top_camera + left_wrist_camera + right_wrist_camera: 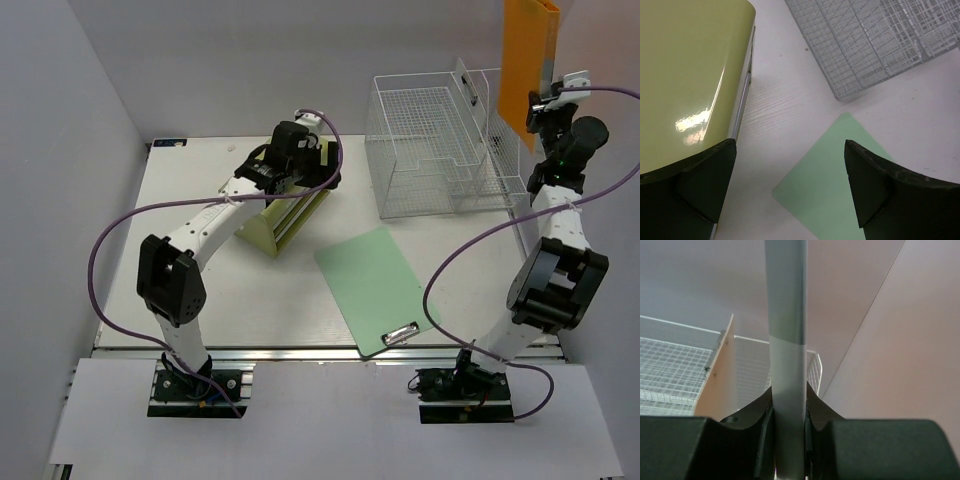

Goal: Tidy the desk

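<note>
The white desk (250, 300) carries a light green clipboard (375, 285) lying flat near the front rail, its clip toward the arms. My right gripper (545, 100) is raised at the back right, shut on an orange binder (522, 60) that hangs upright above the wire rack (430, 150). In the right wrist view the orange binder (786, 340) shows edge-on as a grey strip clamped at the right gripper (787, 440). My left gripper (300, 160) hovers open over the olive-green drawer box (285, 215). Nothing sits in the left gripper (790, 150); the green clipboard (840, 175) lies below.
The wire rack (865, 40) stands at the back right, with a pale board (717, 380) upright inside it. The drawer box (685, 75) sits back left of centre. Grey walls close in the left, back and right sides.
</note>
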You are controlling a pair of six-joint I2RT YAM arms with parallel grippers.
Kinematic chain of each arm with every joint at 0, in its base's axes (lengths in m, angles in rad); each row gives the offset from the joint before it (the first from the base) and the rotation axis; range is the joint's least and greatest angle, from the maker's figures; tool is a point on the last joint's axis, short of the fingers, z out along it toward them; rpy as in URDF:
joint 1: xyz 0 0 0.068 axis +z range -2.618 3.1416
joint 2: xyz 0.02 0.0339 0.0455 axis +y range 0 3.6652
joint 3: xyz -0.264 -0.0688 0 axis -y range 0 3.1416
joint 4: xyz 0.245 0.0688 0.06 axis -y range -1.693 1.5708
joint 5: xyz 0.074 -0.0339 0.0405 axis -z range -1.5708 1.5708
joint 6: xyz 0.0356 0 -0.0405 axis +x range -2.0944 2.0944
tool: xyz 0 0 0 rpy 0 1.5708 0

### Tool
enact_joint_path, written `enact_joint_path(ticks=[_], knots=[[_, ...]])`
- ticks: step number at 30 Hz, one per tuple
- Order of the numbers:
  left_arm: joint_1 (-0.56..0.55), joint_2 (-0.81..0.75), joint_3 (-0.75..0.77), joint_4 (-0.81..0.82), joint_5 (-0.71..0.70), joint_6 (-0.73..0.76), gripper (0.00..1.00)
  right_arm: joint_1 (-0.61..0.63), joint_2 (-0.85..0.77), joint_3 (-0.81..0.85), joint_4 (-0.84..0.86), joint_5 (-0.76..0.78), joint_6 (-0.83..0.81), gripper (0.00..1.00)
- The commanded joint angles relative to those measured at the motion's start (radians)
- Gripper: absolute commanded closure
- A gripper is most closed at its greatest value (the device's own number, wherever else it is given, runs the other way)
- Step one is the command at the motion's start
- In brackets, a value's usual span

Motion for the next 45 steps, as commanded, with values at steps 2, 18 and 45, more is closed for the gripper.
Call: enact_joint_path(ticks=[2, 18, 45], knots=[[0.013, 0.0, -0.014, 0.042, 0.015, -0.026, 0.02, -0.005, 0.069, 0.095, 0.191, -0.009, 0.041, 1.0], [0.014, 0.082, 0.03, 0.053, 0.014, -0.058, 0.02, 0.01, 0.392, 0.152, 0.624, 0.064, 0.189, 1.0], [0.014, 0.125, 0.081, -0.025, -0.032, -0.069, 0.02, 0.013, 0.468, -0.031, 0.71, 0.069, 0.212, 0.5]])
